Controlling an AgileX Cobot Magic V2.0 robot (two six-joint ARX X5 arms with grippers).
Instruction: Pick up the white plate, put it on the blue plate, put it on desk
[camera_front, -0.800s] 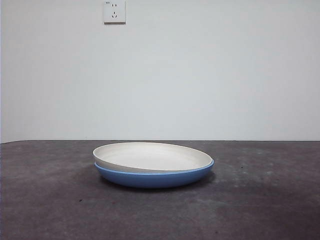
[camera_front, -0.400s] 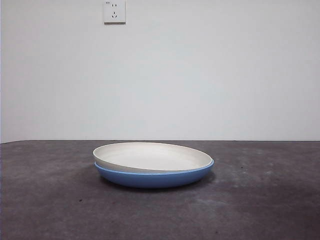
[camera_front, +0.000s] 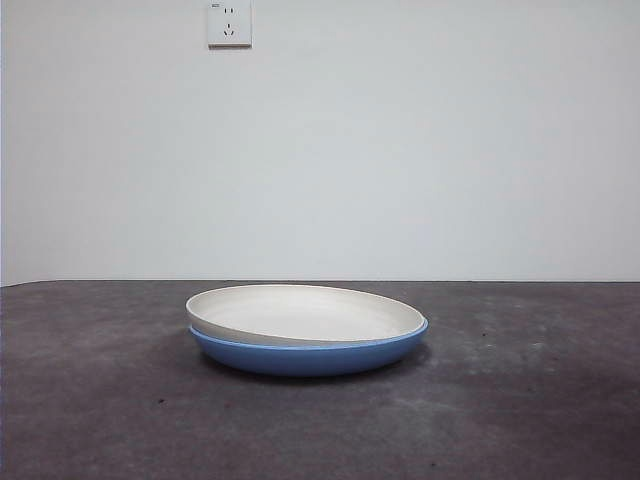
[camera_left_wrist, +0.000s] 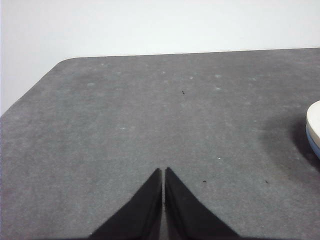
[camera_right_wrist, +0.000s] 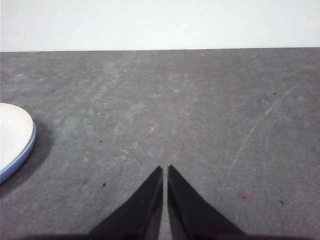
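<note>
Nothing has moved since the earlier front frames: stack and desk read identical.

Left gripper (camera_left_wrist: 163, 172): black jaws pressed tip to tip, holding nothing, hovering over bare desk. The stack lies well off to its side; only a sliver of rim enters its wrist view.

Centre: round, shallow, matte cream white plate (camera_front: 306, 312) sits nested in the round, glossy medium-blue plate (camera_front: 308, 356), rims touching, the cream one seated slightly askew. Blue plate rests flat on the dark grey-brown mottled desk (camera_front: 520, 420). Judgement: stacking step done; both arms are parked clear, and with the stack already on the desk the job looks done.

Right gripper (camera_right_wrist: 165, 172): jaws likewise closed and empty, stack well apart to its side.

Count: one white plate, one blue plate, two grippers, one white wall socket (camera_front: 229, 23).
</note>
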